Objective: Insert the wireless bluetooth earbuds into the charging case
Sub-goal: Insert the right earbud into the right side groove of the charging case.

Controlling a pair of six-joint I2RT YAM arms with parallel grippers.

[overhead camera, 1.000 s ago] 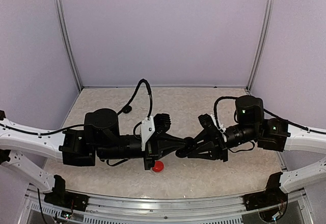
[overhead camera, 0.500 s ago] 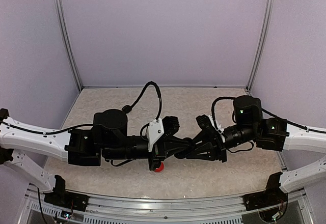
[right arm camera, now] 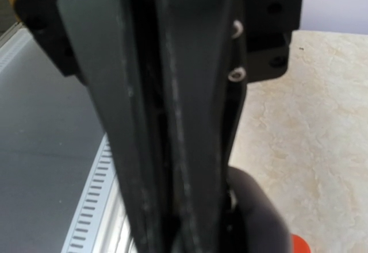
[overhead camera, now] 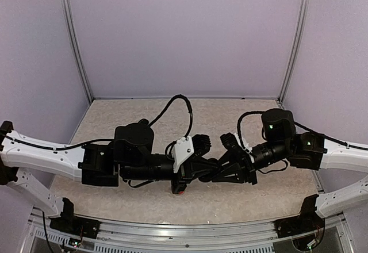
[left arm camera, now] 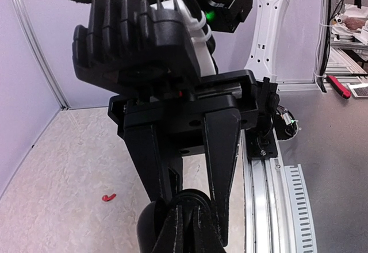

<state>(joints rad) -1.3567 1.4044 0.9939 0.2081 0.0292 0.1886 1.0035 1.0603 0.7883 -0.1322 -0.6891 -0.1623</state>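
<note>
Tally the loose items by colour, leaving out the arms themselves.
Red: 2, the earbud and the round piece, both on the table.
Black: 1, the rounded case between the fingers of the right gripper.
Total: 3

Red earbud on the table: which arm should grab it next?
Left, probably. The right gripper is busy clamping the black case; the left gripper is shut and seems empty, and its camera sees the red earbud.
</note>
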